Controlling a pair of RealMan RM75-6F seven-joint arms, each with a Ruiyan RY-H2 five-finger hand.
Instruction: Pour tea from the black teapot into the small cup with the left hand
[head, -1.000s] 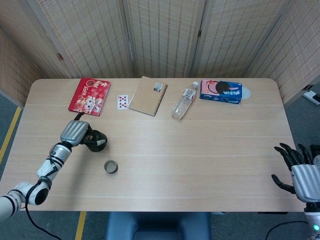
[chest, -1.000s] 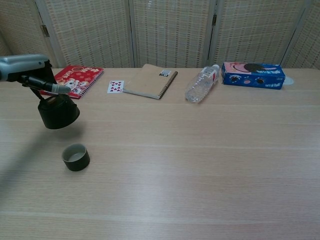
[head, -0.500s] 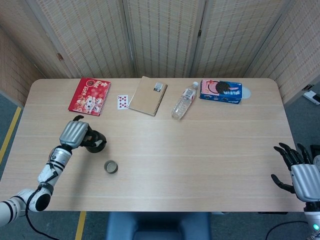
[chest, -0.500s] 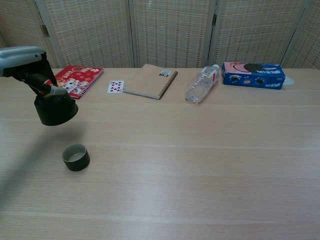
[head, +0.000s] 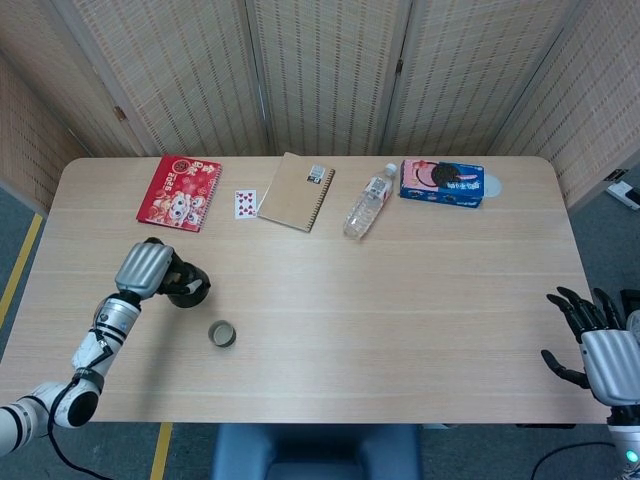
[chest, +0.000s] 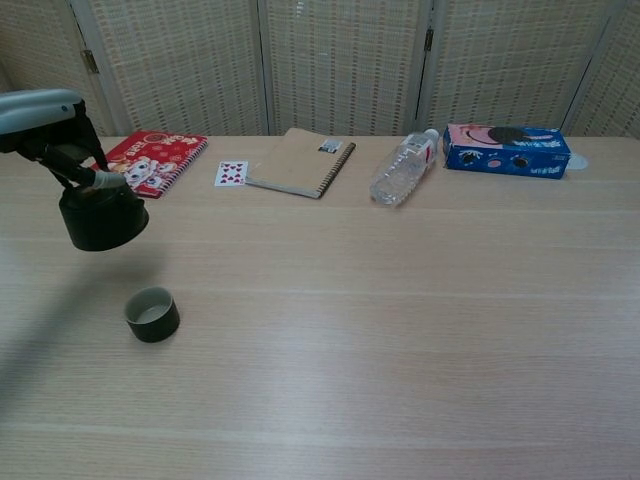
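Observation:
My left hand (head: 146, 270) grips the black teapot (head: 190, 288) at the table's left side. In the chest view the left hand (chest: 45, 125) holds the teapot (chest: 100, 216) clear above the table surface, roughly level. The small dark cup (head: 222, 334) stands upright on the table just right of and nearer than the teapot; in the chest view the cup (chest: 152, 313) sits below and right of the pot, apart from it. My right hand (head: 598, 345) hangs off the table's near right corner, fingers spread, holding nothing.
Along the far edge lie a red booklet (head: 180, 191), a playing card (head: 245, 203), a brown spiral notebook (head: 296, 190), a clear water bottle on its side (head: 369, 200) and a blue biscuit box (head: 442, 182).
The left hand has drawn the teapot slightly left and up, away from the cup. The cup and the right hand have not moved.

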